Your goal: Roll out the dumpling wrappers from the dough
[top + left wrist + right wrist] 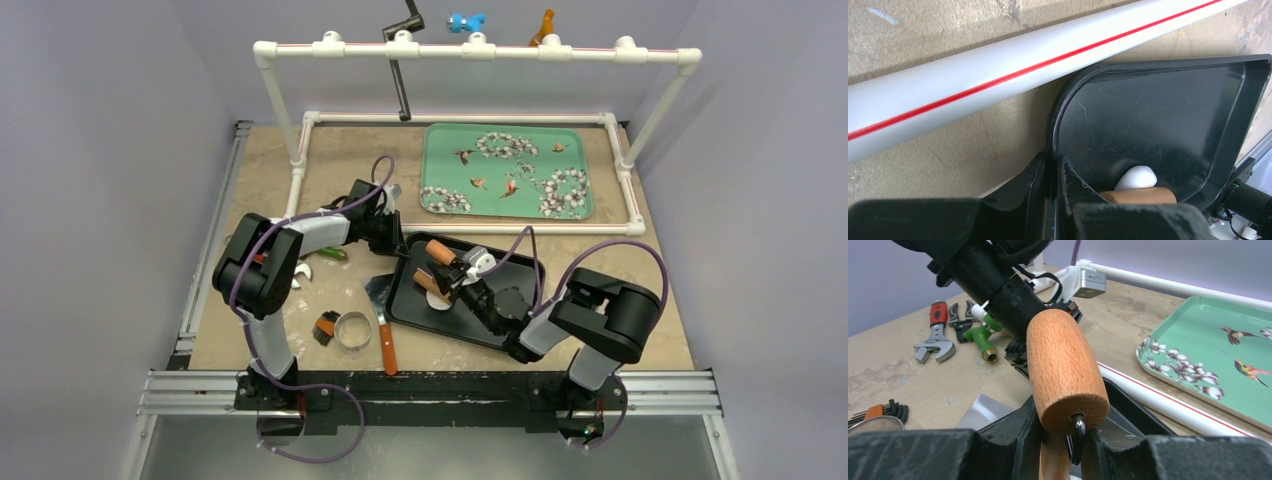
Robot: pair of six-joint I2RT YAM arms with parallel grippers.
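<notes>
Clamping a corner of the black tray (1158,115), the left tool (1052,172) has its jaws closed tight on the rim, one finger inside the tray and one outside. The right tool (1058,442) reaches over the tray, jaws closed on the handle of the wooden roller (1063,365), whose barrel tilts above the tray floor. The dumpling wrapper (438,304), a flat white piece, lies inside the tray, partly hidden under the right tool. A metal ring cutter (352,330) sits on the desk (260,180), left of the tray.
</notes>
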